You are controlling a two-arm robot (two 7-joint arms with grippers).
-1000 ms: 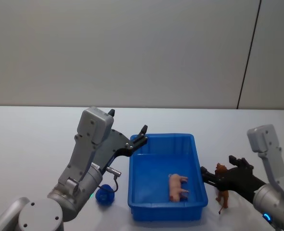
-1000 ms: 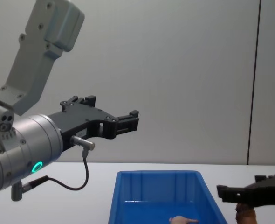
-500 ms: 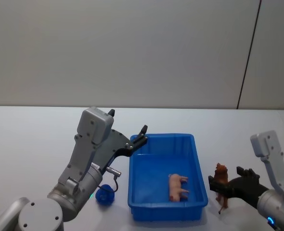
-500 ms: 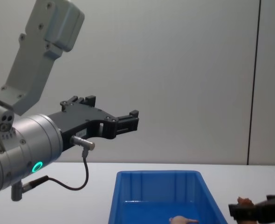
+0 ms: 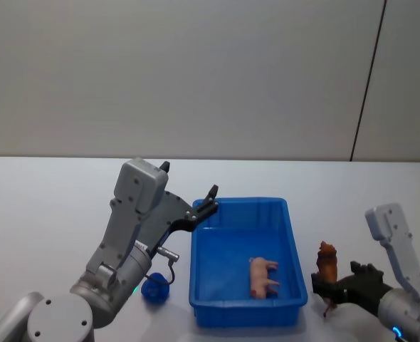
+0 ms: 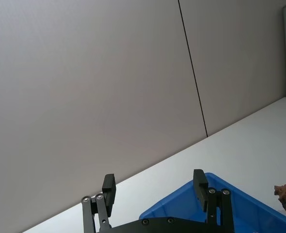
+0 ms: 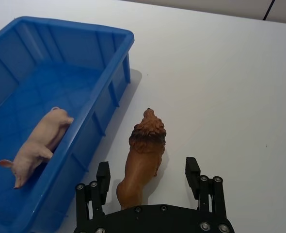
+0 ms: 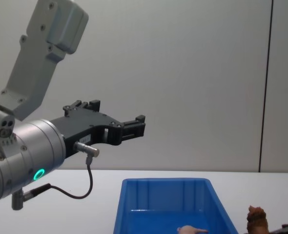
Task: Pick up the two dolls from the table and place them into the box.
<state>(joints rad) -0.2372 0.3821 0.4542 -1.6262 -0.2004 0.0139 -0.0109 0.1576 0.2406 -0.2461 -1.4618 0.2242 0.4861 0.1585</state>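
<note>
The right gripper (image 7: pixel 148 169) is low over the plain white tabletop (image 5: pixel 53 199), jaws spread wide and holding nothing. Its two black fingers stand either side of the hindquarters of the shaggy brown lion-like doll (image 7: pixel 145 155) without touching it. The lion stands upright on the table just right of the rectangular bright blue plastic bin (image 5: pixel 242 203), towards the bin's near end, with its head pointing far. The small pale pink doll (image 5: pixel 262 276) (it looks like a pig) already lies on its side on the bin floor, near the right wall. The left gripper (image 6: pixel 153 180) hangs open and empty above the bin's far left corner.

The likely trouble is tipping. The lion rests on narrow legs, so one finger arriving first could knock it over. A hold on the rump alone might let the heavier maned front swing down. The bin-side finger also has little room beside the ribbed outer wall and could catch it.

The lion looks like moulded plastic, with a ridged darker mane and smoother flanks. The pig is smooth and matt, and the bin is glossy with a thick rim.
</note>
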